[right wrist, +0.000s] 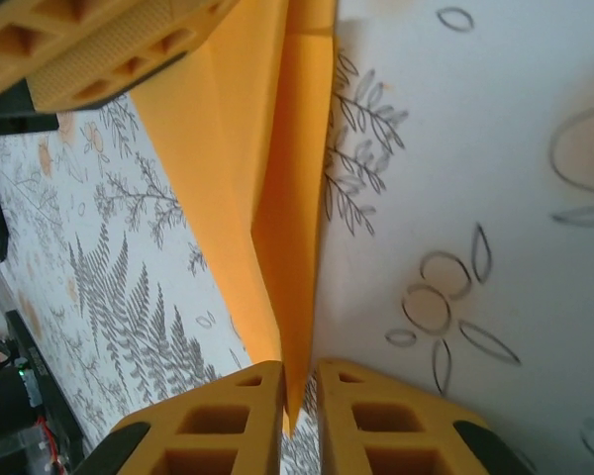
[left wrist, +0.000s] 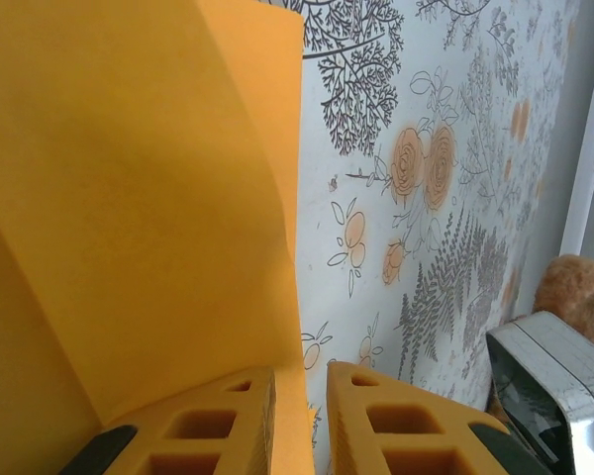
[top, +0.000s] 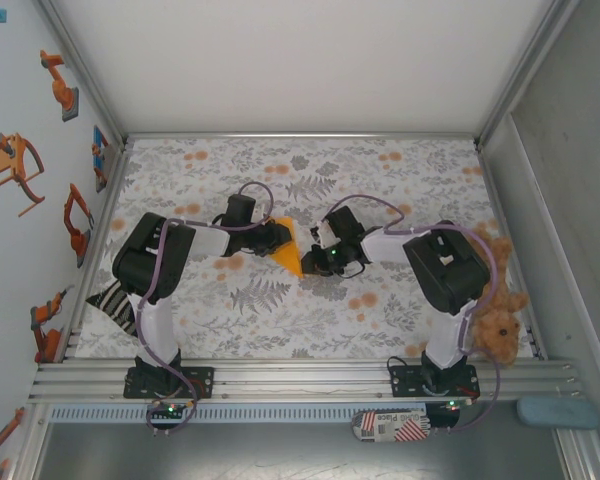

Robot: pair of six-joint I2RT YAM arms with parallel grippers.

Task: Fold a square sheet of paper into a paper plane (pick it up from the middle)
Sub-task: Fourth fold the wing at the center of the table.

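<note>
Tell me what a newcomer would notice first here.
A folded orange paper is held up mid-table over the flowered cloth. The left tool pinches it, and its tip reaches into the right tool. A brown teddy sits at the cloth's right edge.

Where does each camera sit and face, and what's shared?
Top external: above, behind the bases, looking down on floral cloth; both arms meet at the folded paper.
Left wrist: on left arm, facing along left gripper pinching the paper.
Right wrist: on right arm, facing along right gripper, paper tip between fingers.
Shared: paper and cloth, all three.
</note>
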